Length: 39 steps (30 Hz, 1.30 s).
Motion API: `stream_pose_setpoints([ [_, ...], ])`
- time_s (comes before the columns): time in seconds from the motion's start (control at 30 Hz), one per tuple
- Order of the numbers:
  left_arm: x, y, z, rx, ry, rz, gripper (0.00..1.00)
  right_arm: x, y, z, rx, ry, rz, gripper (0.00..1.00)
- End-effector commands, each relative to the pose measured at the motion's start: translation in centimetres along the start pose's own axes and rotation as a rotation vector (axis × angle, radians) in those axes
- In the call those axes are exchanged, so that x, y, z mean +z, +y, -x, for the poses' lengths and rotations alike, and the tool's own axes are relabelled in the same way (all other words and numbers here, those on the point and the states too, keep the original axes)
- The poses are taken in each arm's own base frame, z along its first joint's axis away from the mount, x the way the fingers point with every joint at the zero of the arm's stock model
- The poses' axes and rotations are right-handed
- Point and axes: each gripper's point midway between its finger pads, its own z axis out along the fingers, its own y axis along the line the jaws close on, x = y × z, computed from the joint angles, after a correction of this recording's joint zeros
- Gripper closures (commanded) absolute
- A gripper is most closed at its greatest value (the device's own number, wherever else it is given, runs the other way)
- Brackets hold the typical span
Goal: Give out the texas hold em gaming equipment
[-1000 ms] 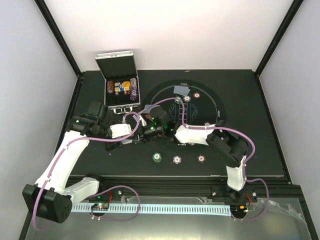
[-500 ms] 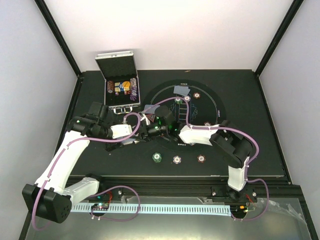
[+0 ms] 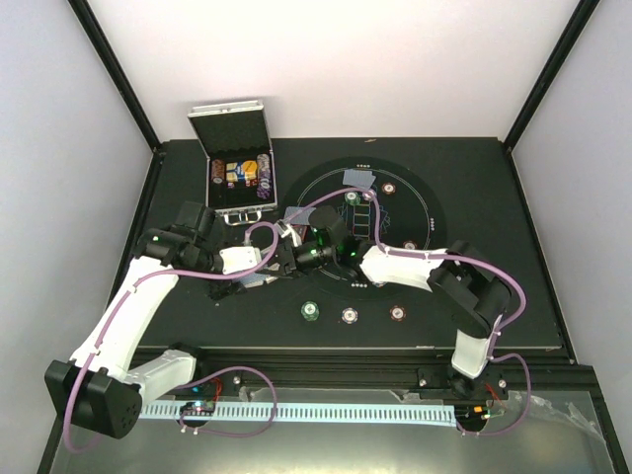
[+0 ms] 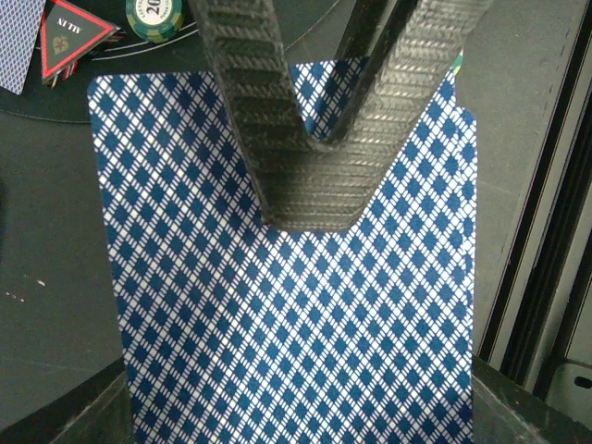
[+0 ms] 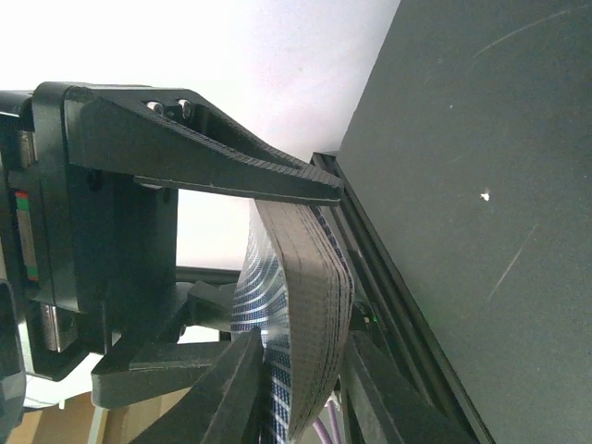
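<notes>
My left gripper [image 3: 265, 271] is shut on a deck of blue-backed playing cards [image 4: 287, 305], which fills the left wrist view. My right gripper [image 4: 314, 208] reaches in from the mat side, and one V-shaped ribbed finger lies on the top card. In the right wrist view the bowed deck [image 5: 314, 305] sits between my right gripper's [image 5: 305, 388] jaws, under the left gripper's black finger [image 5: 213, 162]. A red triangle token [image 4: 69, 37] and a green chip [image 4: 153, 14] lie beyond the deck. Green [image 3: 310, 311], white [image 3: 350, 315] and brown-red [image 3: 397, 313] chips lie near the front edge.
The round black mat [image 3: 420, 202] carries a few cards [image 3: 357, 178] and chips [image 3: 389, 187]. The silver case [image 3: 237, 178] stands open at the back left. A metal rail [image 3: 346, 354] runs along the table's near edge.
My right arm has shifted slightly right at the elbow, and its jaws have narrowed onto the deck. The left arm and the deck have stayed put.
</notes>
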Motion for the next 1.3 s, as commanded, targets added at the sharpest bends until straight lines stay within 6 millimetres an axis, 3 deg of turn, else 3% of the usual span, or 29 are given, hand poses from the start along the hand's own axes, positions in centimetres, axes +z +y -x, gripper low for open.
stream_pose_setpoints([
  [0.0, -1.1, 0.5, 1.1, 0.017, -0.038, 0.028, 0.99, -1.1, -2.5, -0.7, 0.04, 0.008, -0.093, 0.76],
  [0.37, -0.8, 0.6, 0.9, 0.018, -0.027, 0.032, 0.98, -2.0, -2.2, -0.8, 0.031, -0.008, -0.113, 0.88],
  [0.7, -0.9, 0.7, 0.7, 0.021, -0.02, 0.039, 0.98, -3.4, -2.6, -0.9, 0.036, -0.031, -0.128, 0.9],
  [0.77, -0.9, 0.7, 0.8, 0.022, -0.022, 0.039, 0.99, -3.4, -2.5, -0.8, 0.039, -0.034, -0.124, 0.79],
  [0.87, -0.9, 0.6, 0.9, 0.025, -0.03, 0.036, 0.98, -3.1, -1.8, -0.7, 0.049, -0.041, -0.075, 0.48],
  [0.93, -0.9, 0.6, 1.1, 0.028, -0.037, 0.033, 0.98, -2.8, -0.9, -0.4, 0.05, -0.051, -0.032, 0.37],
  [1.03, -0.9, 0.5, 1.2, 0.031, -0.044, 0.029, 0.98, -1.8, 0.2, -0.3, 0.037, -0.038, -0.009, 0.32],
  [1.27, -0.9, 0.4, 1.3, 0.037, -0.05, 0.021, 0.98, 0.5, 2.0, -0.5, 0.031, -0.008, 0.057, 0.3],
])
